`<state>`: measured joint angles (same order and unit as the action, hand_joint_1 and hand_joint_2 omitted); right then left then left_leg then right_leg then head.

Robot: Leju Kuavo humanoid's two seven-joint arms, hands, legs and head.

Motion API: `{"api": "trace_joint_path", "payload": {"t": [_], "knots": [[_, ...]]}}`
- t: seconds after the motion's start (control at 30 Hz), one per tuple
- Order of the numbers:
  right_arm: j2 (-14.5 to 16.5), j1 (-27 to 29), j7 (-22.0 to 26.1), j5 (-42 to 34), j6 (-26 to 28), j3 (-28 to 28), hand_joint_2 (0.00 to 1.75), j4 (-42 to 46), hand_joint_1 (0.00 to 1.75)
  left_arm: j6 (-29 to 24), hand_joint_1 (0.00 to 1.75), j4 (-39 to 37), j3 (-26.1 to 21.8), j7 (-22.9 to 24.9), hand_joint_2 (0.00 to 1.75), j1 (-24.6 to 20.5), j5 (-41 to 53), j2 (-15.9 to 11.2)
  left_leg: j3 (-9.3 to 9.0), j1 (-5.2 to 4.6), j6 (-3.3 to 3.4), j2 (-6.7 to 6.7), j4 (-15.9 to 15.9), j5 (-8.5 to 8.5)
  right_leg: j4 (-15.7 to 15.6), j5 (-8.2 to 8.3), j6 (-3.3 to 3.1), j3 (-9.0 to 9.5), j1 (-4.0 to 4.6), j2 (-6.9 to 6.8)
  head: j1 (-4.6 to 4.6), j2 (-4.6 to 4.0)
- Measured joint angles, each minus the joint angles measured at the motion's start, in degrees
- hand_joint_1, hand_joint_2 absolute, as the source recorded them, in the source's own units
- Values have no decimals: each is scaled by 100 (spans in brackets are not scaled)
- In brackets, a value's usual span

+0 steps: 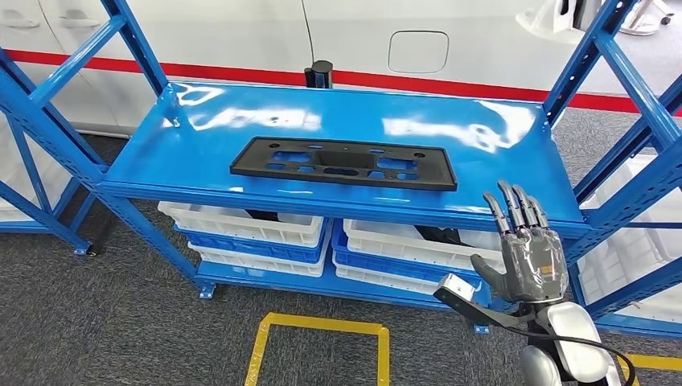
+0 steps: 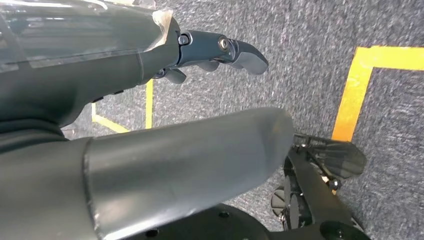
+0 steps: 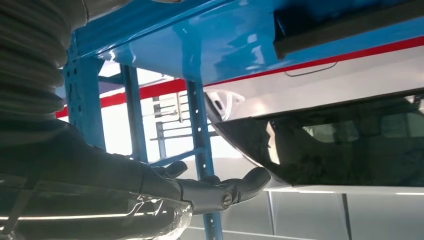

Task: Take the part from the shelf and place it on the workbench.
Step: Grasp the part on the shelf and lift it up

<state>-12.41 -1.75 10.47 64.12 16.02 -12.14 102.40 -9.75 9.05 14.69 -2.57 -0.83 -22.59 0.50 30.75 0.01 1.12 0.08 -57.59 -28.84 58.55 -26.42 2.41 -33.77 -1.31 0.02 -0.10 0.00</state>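
where it lies flat on the shelf, the part is a black cut-out plate; right robot hand spread, empty.

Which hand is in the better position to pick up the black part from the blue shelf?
Probably the right. The right hand is raised, open, at the front edge of the shelf, near the black part. The left hand hangs low over the carpet floor.

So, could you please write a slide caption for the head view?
Right hand raised open before the blue shelf, black part lying untouched on top.
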Motion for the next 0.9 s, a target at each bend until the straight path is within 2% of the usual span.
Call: {"api": "trace_joint_path", "payload": {"t": [0.07, 0.1, 0.17, 0.2, 0.23, 0.27, 0.33, 0.37, 0.4, 0.47, 0.57, 0.63, 0.7, 0.73, 0.77, 0.8, 0.83, 0.9], "knots": [[34, -47, 125, -217, -107, -22, 175, -13, 0, -9, 0, 0, 1, -15, 0, -3, -1, 7, 75, 26, -53, 3, -176, -119, -9, -18, -77, 30, -26, 14, -6, 0], [59, -78, 200, -386, -183, -29, 175, -18, 0, -12, 0, 0, 2, -31, 0, -5, -1, 11, 203, 36, -81, 1, -433, -252, -12, -31, -112, 50, -39, 16, -11, 0], [114, -135, 331, -711, -324, -40, 175, -38, 0, -17, 0, 0, 2, -67, 0, -7, -8, 17, 634, 45, -119, 0, -1210, -574, -12, -65, -161, 81, -28, 15, -19, 0], [143, -156, 374, -818, -373, -46, 175, -50, 0, -19, 0, 0, 2, -81, 0, -4, -13, 19, 844, 49, -127, 0, -1536, -655, -12, -79, -177, 95, -23, 15, -19, 0], [172, -176, 396, -886, -415, -53, 175, -65, 0, -21, 0, 0, 3, -89, 0, 0, -17, 22, 978, 52, -126, 0, -1680, -622, -11, -95, -188, 112, -18, 18, -20, 0], [199, -195, 408, -937, -457, -60, 175, -79, 0, -22, 0, 0, 3, -91, 0, 3, -19, 25, 1000, 55, -115, 0, -1597, -471, -11, -112, -190, 136, -16, 26, -20, 0], [253, -240, 422, -1041, -523, -67, 175, -97, 0, -31, 0, 0, 2, -96, 0, 3, -23, 26, 750, 56, -70, -5, -889, 19, -13, -153, -175, 195, -18, 47, -21, 0], [278, -265, 429, -1080, -545, -69, 175, -101, 0, -38, 0, 0, 2, -98, 0, -1, -25, 25, 591, 48, -52, -10, -523, 183, -12, -174, -154, 217, -3, 56, -21, 0], [300, -294, 434, -1108, -564, -70, 175, -103, 0, -47, 0, 0, 2, -99, 0, -8, -26, 25, 477, 36, -36, -16, -263, 275, -12, -193, -130, 228, 9, 62, -20, 0], [337, -338, 439, -1135, -608, -74, 175, -105, 0, -61, 0, 0, 3, -99, 0, -18, -25, 28, 412, -4, -6, -23, -124, 254, -28, -216, -67, 237, 26, 67, -20, 0], [381, -368, 444, -1148, -647, -88, 175, -105, 0, -68, 0, 2, 3, -99, 0, -19, -25, 43, 295, 0, 92, -18, -18, 274, 2, -279, 26, 249, 30, 47, -17, 0], [387, -398, 446, -1151, -655, -100, 175, -107, 0, -73, 0, 2, 3, -99, 0, -20, -25, 49, 201, 22, 147, -8, 59, 288, 479, -475, 14, 10, 47, 22, 3, 0], [391, -411, 446, -1153, -666, -111, 175, -118, 0, -76, 0, 2, 2, -99, 0, -24, -25, 48, 176, 7, 182, -7, 66, 263, 1256, -712, -15, -446, 57, 19, 18, 0], [393, -405, 445, -1153, -671, -118, 175, -128, 0, -76, 0, 2, 2, -99, 0, -24, -25, 50, 163, 1, 191, -10, 65, 246, 1486, -738, -3, -612, 58, 19, 17, 0], [396, -399, 445, -1153, -675, -126, 175, -138, 0, -76, 0, 2, 2, -99, 0, -22, -25, 51, 141, -3, 193, -15, 64, 225, 1519, -677, 29, -681, 58, 18, 18, 0], [398, -398, 445, -1153, -678, -132, 175, -145, 0, -76, 0, 2, 2, -99, 0, -20, -25, 54, 108, -4, 188, -21, 63, 202, 1300, -524, 73, -618, 58, 16, 20, 0], [400, -400, 445, -1153, -677, -137, 175, -149, 0, -76, 0, 2, 3, -99, 0, -18, -25, 57, 66, -4, 178, -26, 63, 175, 900, -319, 114, -454, 58, 11, 21, 0], [404, -411, 445, -1154, -677, -141, 175, -150, 0, -76, 0, 2, 4, -99, 0, -20, -25, 63, 5, -25, 135, -34, 54, 108, 153, -5, 109, -112, 71, -7, 27, 0]]}}
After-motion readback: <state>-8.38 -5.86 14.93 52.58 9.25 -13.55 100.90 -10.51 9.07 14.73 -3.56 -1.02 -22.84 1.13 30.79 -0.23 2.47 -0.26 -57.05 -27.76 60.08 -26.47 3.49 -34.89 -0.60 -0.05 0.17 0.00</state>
